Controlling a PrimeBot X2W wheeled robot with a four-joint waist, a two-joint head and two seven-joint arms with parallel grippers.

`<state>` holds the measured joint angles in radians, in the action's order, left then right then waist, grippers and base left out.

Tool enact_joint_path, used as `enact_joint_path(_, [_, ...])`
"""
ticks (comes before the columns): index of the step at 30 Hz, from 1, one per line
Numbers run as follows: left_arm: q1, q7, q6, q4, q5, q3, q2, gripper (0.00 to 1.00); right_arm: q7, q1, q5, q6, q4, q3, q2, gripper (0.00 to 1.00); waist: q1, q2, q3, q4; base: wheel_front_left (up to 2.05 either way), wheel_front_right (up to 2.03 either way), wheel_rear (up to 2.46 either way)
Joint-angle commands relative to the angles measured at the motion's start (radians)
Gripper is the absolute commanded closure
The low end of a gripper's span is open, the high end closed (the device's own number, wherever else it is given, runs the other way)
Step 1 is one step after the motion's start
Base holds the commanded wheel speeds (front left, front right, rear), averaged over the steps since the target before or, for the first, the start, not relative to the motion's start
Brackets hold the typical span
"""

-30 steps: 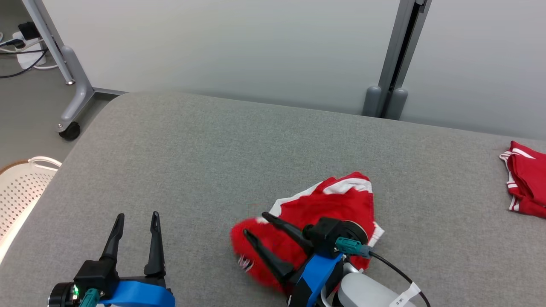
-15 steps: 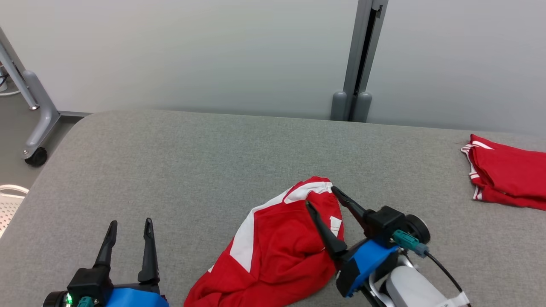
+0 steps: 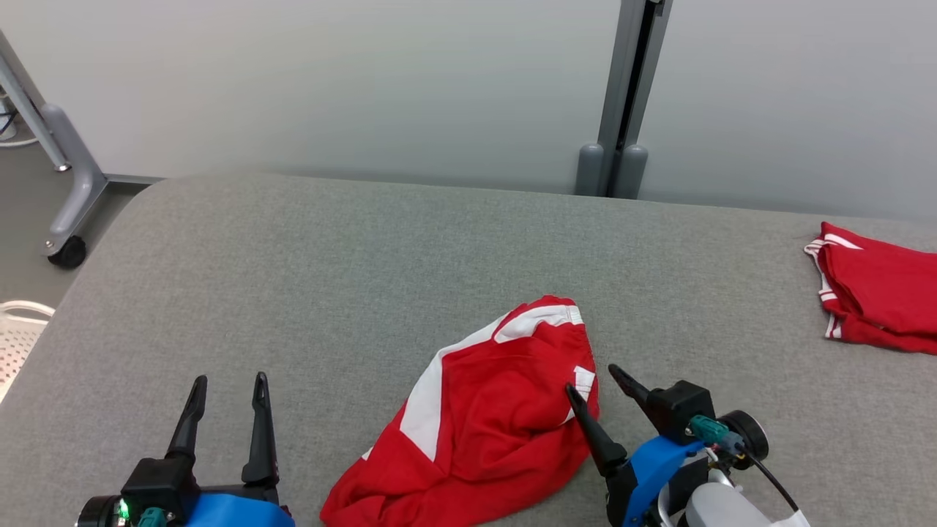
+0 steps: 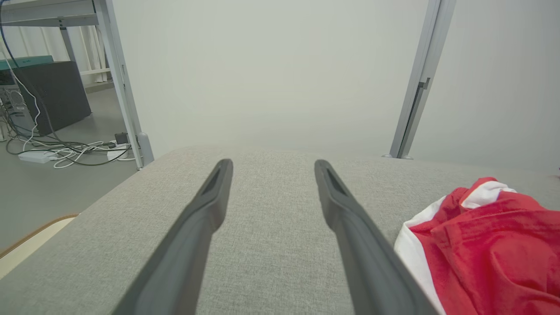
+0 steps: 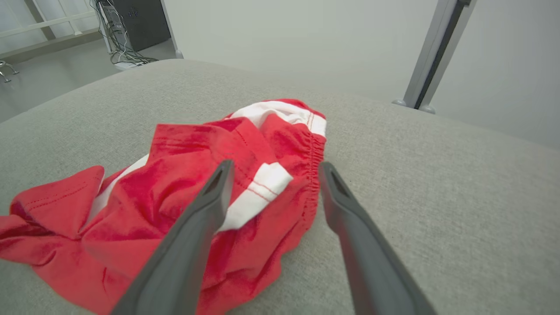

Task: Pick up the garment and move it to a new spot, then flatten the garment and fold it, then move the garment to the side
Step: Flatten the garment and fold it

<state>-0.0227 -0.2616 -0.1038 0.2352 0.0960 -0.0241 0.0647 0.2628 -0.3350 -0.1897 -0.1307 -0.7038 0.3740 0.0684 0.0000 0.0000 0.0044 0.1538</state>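
There are two red garments, one crumpled garment [image 3: 483, 417] and one folded garment [image 3: 878, 293], on one table [image 3: 293, 256]. Two grippers show, the left gripper [image 3: 230, 379] and the right gripper [image 3: 591, 378], with two fingers [image 3: 258, 421] each. There is one basket [image 3: 9, 344] and one post [image 3: 629, 95].

Garment [image 3: 483, 424] lay on bench [image 3: 366, 256], near the front edge, right of centre. Left hand [image 3: 229, 379] was well to its left, right hand [image 3: 591, 378] at its right edge. Second garment [image 3: 878, 293] lay far right. Post [image 3: 622, 95] stood behind bench.
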Motion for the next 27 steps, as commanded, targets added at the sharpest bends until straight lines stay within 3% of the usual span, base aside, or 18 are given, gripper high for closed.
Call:
enact_joint_path(1, [0.015, -0.005, -0.003, -0.001, -0.004, -0.002, 0.001, 0.0, 0.002, -0.021, -0.007, 0.0, -0.027, 0.009, -0.005, 0.0, 0.0, 0.0, 0.01, 0.011, 0.0, 0.0, 0.0])
enact_joint_path(5, [0.029, -0.004, -0.005, 0.001, -0.005, 0.001, 0.001, 0.0, 0.003, -0.056, -0.036, 0.0, -0.091, 0.035, -0.013, 0.0, 0.0, 0.0, 0.028, 0.028, 0.0, 0.0, 0.0])
enact_joint_path(6, [0.032, -0.005, -0.006, 0.002, -0.005, 0.0, 0.002, 0.0, 0.003, -0.065, -0.047, 0.0, -0.098, 0.045, -0.015, 0.57, 0.0, 0.0, 0.03, 0.03, 0.0, 0.0, 0.0])
enact_joint_path(8, [0.034, -0.004, -0.006, 0.004, -0.005, -0.003, 0.002, 0.0, 0.003, -0.08, -0.066, 0.0, -0.085, 0.066, -0.017, 1.0, 0.0, 0.0, 0.033, 0.032, 0.0, 0.0, 0.0])
enact_joint_path(16, [0.023, -0.004, -0.008, 0.018, -0.007, -0.012, 0.004, 0.0, 0.003, -0.044, -0.141, 0.0, 0.029, 0.169, -0.017, 1.0, 0.0, 0.0, 0.014, 0.03, 0.0, 0.0, 0.0])
enact_joint_path(23, [0.025, -0.004, -0.012, 0.021, -0.008, -0.008, 0.003, 0.0, 0.003, -0.018, -0.26, 0.0, 0.231, 0.409, -0.017, 1.0, 0.0, 0.0, -0.003, 0.039, 0.0, 0.0, 0.0])
enact_joint_path(27, [0.023, -0.004, -0.013, 0.02, -0.009, -0.007, 0.002, 0.0, 0.003, -0.012, -0.314, 0.0, 0.273, 0.562, -0.015, 1.0, 0.0, 0.0, -0.005, 0.049, 0.0, 0.0, 0.0])
